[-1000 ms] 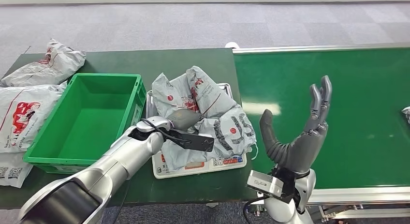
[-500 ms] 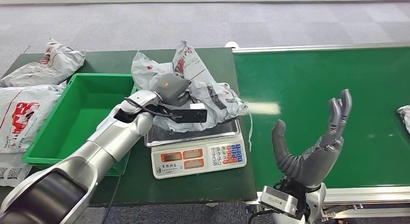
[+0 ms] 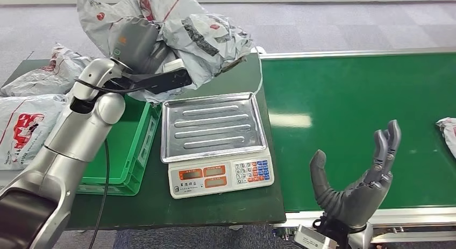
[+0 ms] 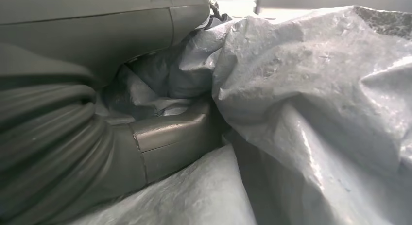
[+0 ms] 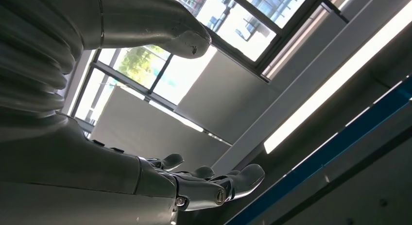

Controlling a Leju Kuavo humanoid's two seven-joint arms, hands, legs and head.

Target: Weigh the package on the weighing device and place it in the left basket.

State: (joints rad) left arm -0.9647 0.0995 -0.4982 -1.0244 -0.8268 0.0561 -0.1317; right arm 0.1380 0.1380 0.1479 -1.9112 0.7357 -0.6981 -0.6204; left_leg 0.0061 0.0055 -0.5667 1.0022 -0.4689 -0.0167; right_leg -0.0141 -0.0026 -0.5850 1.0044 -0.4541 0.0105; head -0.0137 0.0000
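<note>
My left hand grips a crumpled grey package with red and black print and holds it high above the back of the table, over the far right corner of the green basket. In the left wrist view the thumb presses into the grey package. The scale stands to the right of the basket with its steel tray bare. My right hand hovers open, palm up with fingers spread, over the near edge of the green conveyor; the right wrist view has its fingers against the ceiling.
More grey packages lie on the table left of the basket. Another package sits at the conveyor's right edge. The scale's keypad and displays face me at the table's front.
My left hand has lifted the package off the scale tray and carried it up and to the left, toward the basket. My right hand has shifted right.
</note>
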